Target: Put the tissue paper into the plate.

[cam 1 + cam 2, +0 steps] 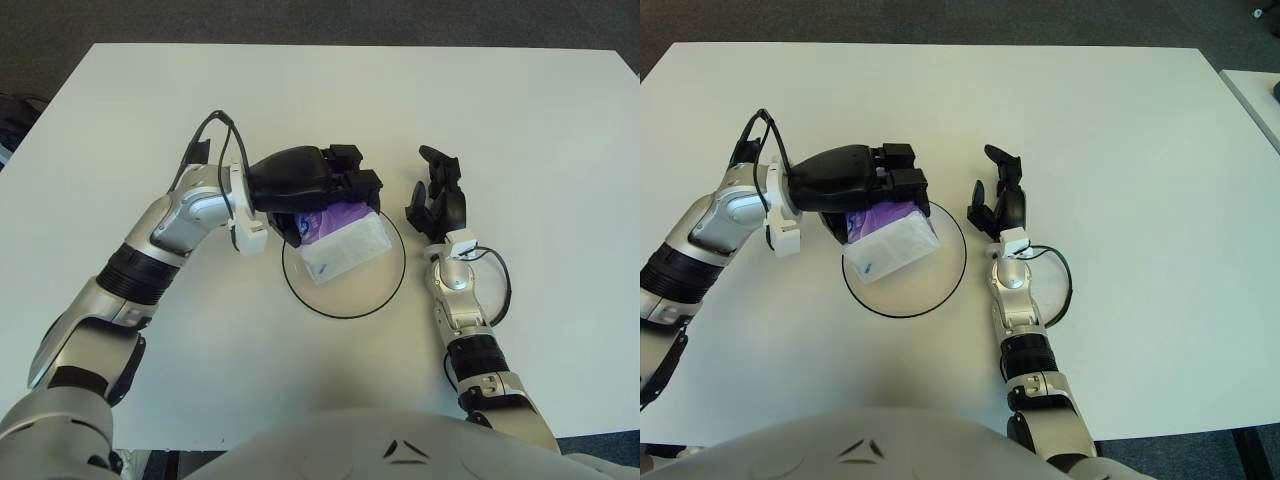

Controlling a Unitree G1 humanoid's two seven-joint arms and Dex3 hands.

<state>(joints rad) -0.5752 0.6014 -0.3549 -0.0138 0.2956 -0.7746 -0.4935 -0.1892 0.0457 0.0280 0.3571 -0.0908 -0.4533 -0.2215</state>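
Note:
The tissue paper pack (348, 244) is white with a purple end and is held tilted above the clear round plate (345, 316) with a dark rim. My left hand (335, 195) reaches in from the left over the plate's upper left rim. Its black fingers are curled over the pack's purple end and hide part of it. The pack's white end hangs in the air over the plate. My right hand (437, 196) shows just right of the plate, fingers spread upward, holding nothing.
The white table (520, 120) stretches around the plate. Its far edge borders dark floor at the top. A black cable loops from my left wrist (215, 130).

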